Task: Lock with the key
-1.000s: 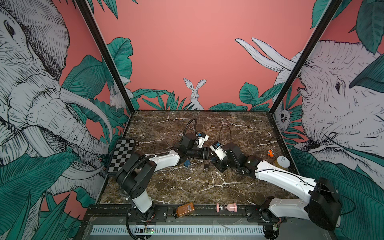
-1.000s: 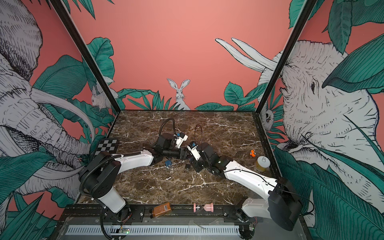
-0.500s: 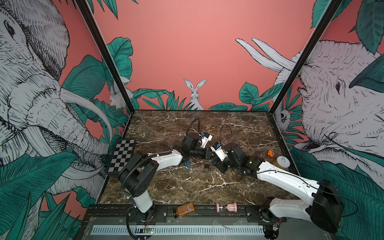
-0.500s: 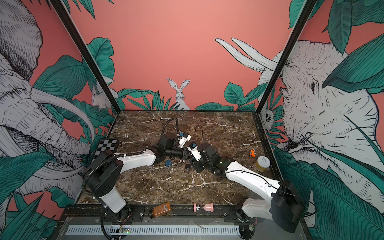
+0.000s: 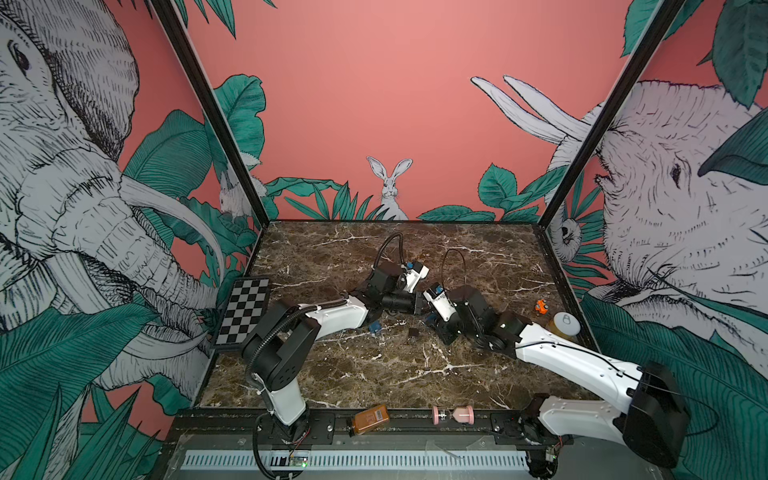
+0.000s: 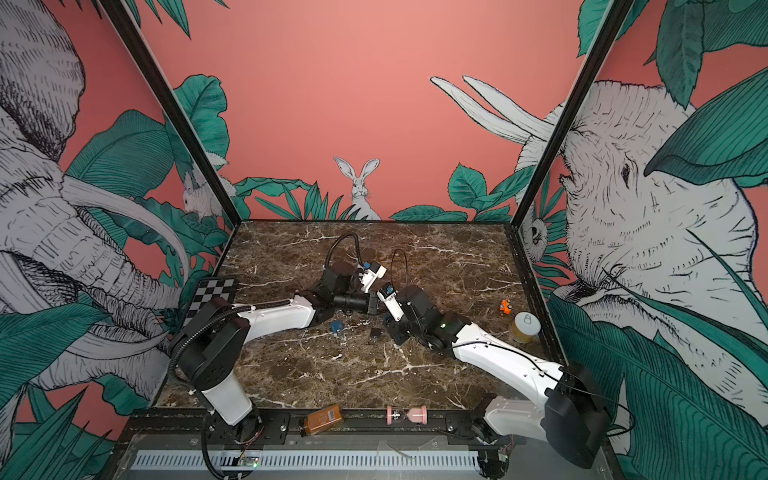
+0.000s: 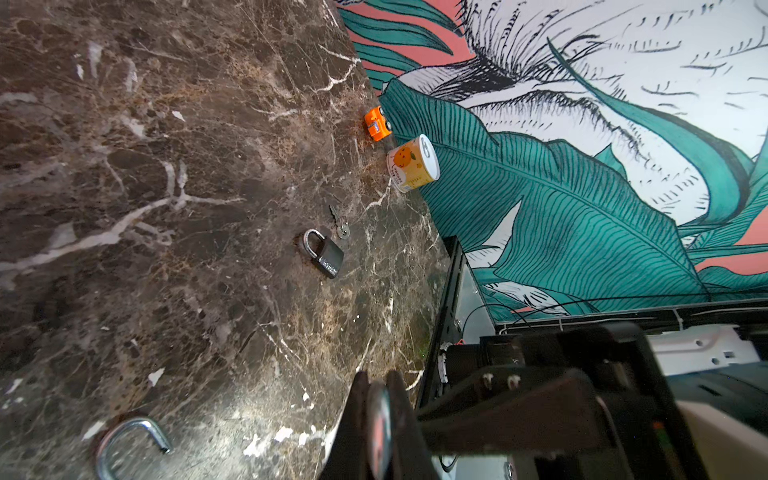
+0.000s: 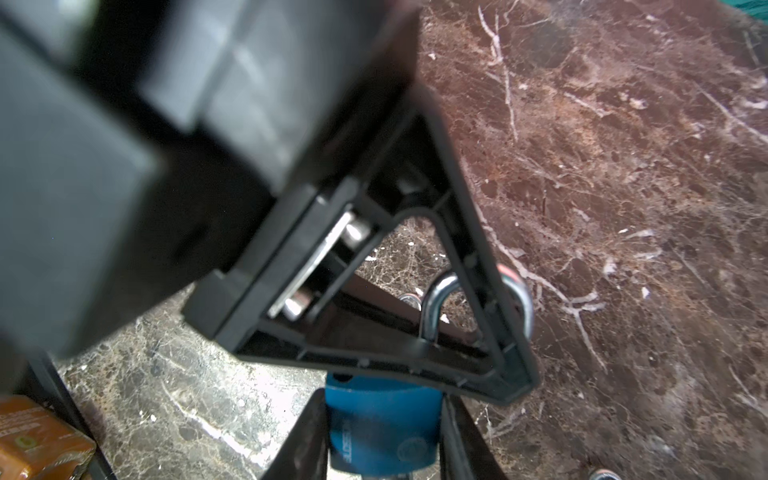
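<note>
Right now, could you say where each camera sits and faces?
Top views: high in front, facing the table and back wall; left arm and right arm show.
Left wrist: on the left arm, facing black padlock and can; shut left gripper shows.
Right wrist: on the right arm, facing the blue padlock in its right gripper.
Shared: both top views and left wrist show the can.

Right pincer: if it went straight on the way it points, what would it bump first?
Probably the left pincer, which lies across the shackle of the blue padlock that the right pincer grips. Depth is unclear, so it might slip past.
</note>
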